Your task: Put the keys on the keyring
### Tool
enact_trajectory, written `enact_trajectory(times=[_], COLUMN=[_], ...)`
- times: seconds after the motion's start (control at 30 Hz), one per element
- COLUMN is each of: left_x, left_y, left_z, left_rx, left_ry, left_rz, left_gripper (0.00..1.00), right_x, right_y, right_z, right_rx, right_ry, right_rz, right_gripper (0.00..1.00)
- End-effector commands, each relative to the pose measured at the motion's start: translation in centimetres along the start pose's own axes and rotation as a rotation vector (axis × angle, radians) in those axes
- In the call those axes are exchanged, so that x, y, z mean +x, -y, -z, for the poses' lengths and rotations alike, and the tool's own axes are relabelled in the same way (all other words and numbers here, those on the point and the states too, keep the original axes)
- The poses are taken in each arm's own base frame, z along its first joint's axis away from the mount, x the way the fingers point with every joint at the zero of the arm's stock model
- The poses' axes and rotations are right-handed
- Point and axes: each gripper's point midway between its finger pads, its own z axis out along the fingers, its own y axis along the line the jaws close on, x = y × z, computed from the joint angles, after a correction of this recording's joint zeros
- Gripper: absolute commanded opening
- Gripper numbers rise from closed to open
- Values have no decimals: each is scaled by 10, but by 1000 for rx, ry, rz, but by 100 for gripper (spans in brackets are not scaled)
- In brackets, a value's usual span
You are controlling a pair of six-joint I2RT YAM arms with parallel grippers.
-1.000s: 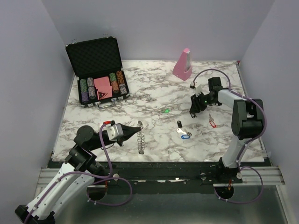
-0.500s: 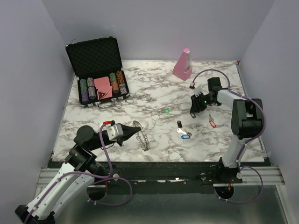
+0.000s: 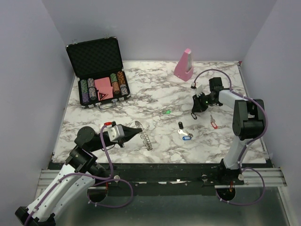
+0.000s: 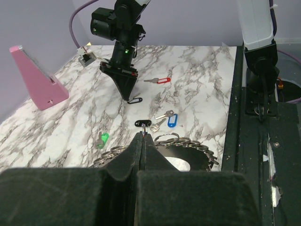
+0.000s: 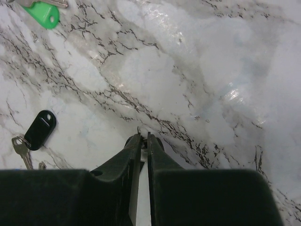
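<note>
Your left fingers are clamped on the keyring's rim, over the tabletop's near-left part. From above, its long axis runs far-left to near-right. Your right fingers sit almost together.

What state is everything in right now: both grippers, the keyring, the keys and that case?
left gripper: shut on the keyring.
right gripper: shut; no key visible in it.
keyring: held at its rim, tilted.
keys: lying loose, not on the ring.
case: open, lid up.
</note>
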Motion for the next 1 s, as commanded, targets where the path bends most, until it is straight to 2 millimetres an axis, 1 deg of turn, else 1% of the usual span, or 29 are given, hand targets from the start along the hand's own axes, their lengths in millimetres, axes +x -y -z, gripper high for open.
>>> enact_trajectory(times=[0.0,0.17,0.37,0.47,0.77,0.97], left_x=[-11,-11,-12,-12,-11,-10], left_y=[0,0,1,0,0,0], left_z=[0,0,0,0,-1,-1], left_rx=[12,12,15,13,14,14], left_ry=[30,30,31,32,26,25], left_rz=[-31,-31,-33,-34,-29,-30], left_gripper=[0,0,0,0,0,0], right_x=[-4,-5,-4,-4,-2,-1], right_y=[4,1,-2,-4,-7,-7], right_z=[-3,-3,-3,-3,-3,-4], right_rx=[-7,-16,-37,-47,-65,-61], right_ry=[-2,1,0,0,-3,-5], right_rz=[-1,5,0,0,0,-3], right_gripper=[17,18,24,25,24,21])
